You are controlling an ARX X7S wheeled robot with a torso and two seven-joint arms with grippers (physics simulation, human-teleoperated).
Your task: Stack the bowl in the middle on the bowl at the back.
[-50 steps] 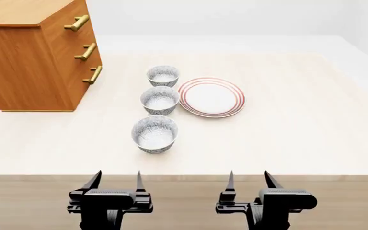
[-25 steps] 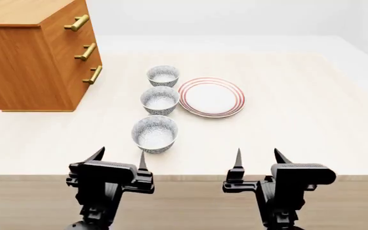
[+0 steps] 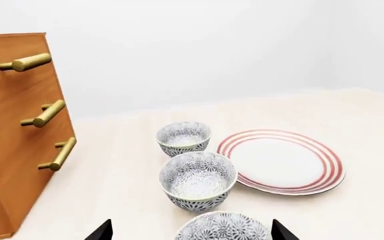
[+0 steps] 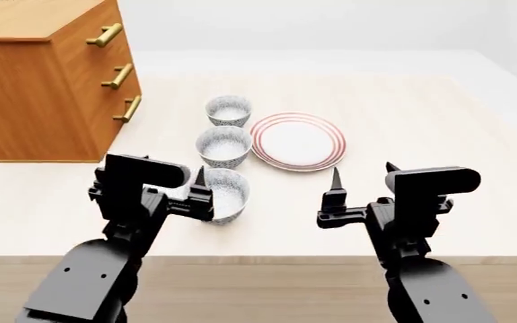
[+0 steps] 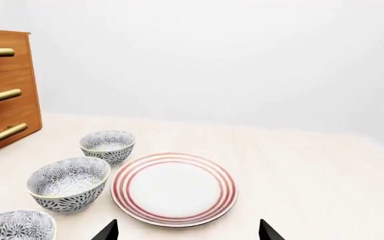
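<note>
**Three bowls in a row, both grippers raised and empty**

Low in the head view, the black left gripper stands with its fingers spread wide and nothing between them, its inner fingertip overlapping the nearest bowl in that picture. The black right gripper, at lower right of the frame, is likewise spread and empty, well apart from the dishes.

The nearest white bowl with grey-blue floral speckle sits just left of centre. Behind it is the middle speckled bowl, upright, its mouth facing up; being round, it has no long axis. It stands near the centre of the pale wooden table, just left of the flat white plate with red rings. Farther on is the back speckled bowl. The three run in a line away from the robot, slightly apart.

At upper left stands the brown wooden drawer cabinet with brass handles.

The left wrist view shows the middle bowl close up, revealing its patterned inside, with only the rim of the nearest bowl at the frame's bottom edge. The right wrist view shows hardly any gap between the middle bowl and the plate.
</note>
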